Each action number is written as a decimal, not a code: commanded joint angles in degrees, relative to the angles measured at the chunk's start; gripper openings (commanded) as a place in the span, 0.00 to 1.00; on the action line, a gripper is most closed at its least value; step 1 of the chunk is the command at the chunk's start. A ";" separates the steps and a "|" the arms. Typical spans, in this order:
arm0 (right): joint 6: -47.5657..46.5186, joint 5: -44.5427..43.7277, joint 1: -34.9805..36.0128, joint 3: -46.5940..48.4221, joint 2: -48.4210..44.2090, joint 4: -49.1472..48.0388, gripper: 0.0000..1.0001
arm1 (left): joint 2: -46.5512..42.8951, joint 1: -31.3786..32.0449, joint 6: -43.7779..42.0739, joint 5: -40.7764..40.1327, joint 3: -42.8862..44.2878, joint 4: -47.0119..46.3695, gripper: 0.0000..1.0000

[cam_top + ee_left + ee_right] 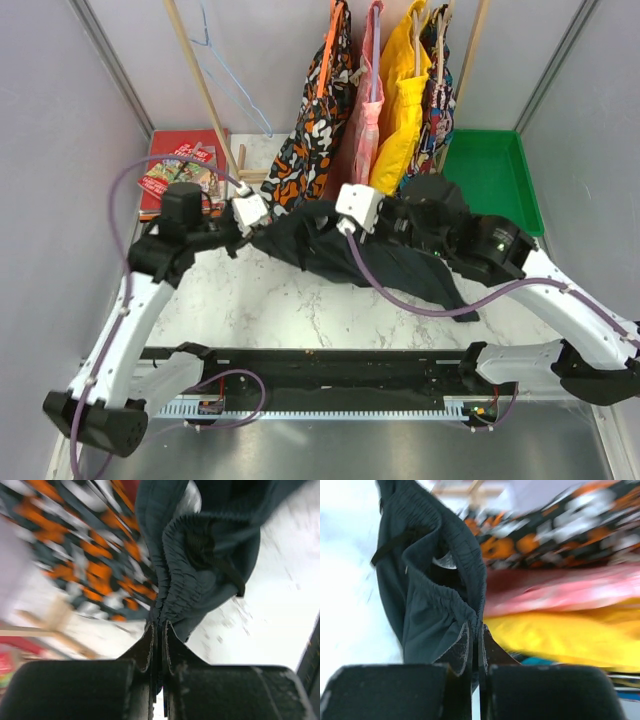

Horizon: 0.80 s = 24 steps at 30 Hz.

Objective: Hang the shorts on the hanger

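Note:
The black shorts (pixel 330 252) hang stretched between my two grippers above the marble table, the legs trailing down to the right. My left gripper (pixel 243 228) is shut on the gathered waistband (pixel 172 587) at its left end. My right gripper (pixel 343 226) is shut on the waistband (pixel 462 587) at its right end. The pale-blue wire hanger (pixel 232 80) hangs on the rack at the back left, above and behind the left gripper, with nothing on it.
Patterned orange-black-white (pixel 318 125), pink (pixel 365 105) and yellow (pixel 403 110) garments hang on the wooden rack (pixel 205 90) right behind the shorts. A green tray (pixel 495 175) lies at the back right, a red book (pixel 178 168) at the back left.

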<state>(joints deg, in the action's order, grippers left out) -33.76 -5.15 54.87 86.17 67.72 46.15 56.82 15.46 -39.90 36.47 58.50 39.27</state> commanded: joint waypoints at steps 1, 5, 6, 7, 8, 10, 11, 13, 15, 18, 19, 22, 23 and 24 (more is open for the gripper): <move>1.06 -4.08 -0.03 14.52 3.80 -5.63 0.00 | -6.71 -0.26 10.71 -5.17 14.16 2.56 0.02; 1.76 -1.98 -0.03 29.54 7.85 -5.72 0.00 | -9.17 -0.26 11.24 -8.33 23.84 5.03 0.02; 1.77 -1.36 -0.03 31.32 8.91 -5.98 0.00 | -9.35 -0.26 11.68 -8.60 27.16 5.38 0.02; 1.85 -1.01 -0.03 32.82 9.26 -6.25 0.00 | -9.44 -0.26 11.95 -8.78 28.67 5.64 0.02; 1.94 -0.92 -0.03 34.75 9.44 -6.68 0.00 | -9.62 -0.26 12.21 -9.57 29.91 6.08 0.02; 1.59 -0.57 -0.03 34.94 9.18 -7.47 0.00 | -8.66 -0.26 12.04 -9.84 33.51 8.09 0.02; 1.33 -0.83 -0.03 33.38 8.83 -7.65 0.00 | -8.04 -0.26 11.60 -10.53 34.57 10.72 0.02; 0.63 -1.88 -0.03 30.39 7.17 -7.92 0.00 | -6.20 -0.17 10.90 -11.68 36.85 13.19 0.02; -0.17 -3.02 -0.03 24.42 4.80 -8.18 0.00 | -4.36 -0.26 10.72 -13.17 38.35 15.92 0.02; -0.43 -3.55 -0.38 14.93 1.72 -9.58 0.00 | -1.46 -0.17 11.51 -14.76 38.97 19.42 0.02; -0.26 -3.55 -1.25 10.03 1.19 -10.63 0.00 | 0.64 -0.17 11.25 -14.76 38.54 20.31 0.02; -0.17 1.51 -6.06 -1.39 -1.18 -14.58 0.00 | 1.98 -0.26 10.81 -15.11 32.75 19.28 0.02; 0.01 3.98 -7.83 -3.79 -1.54 -16.08 0.00 | 2.07 -0.26 10.90 -15.46 30.38 18.49 0.02; 1.05 6.35 -9.42 -5.73 -1.54 -18.18 0.00 | 2.16 -0.26 10.20 -15.46 25.66 16.65 0.02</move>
<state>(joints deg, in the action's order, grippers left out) -33.63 -4.54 50.59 87.99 67.26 34.68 57.63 15.46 -30.61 22.98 92.64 55.86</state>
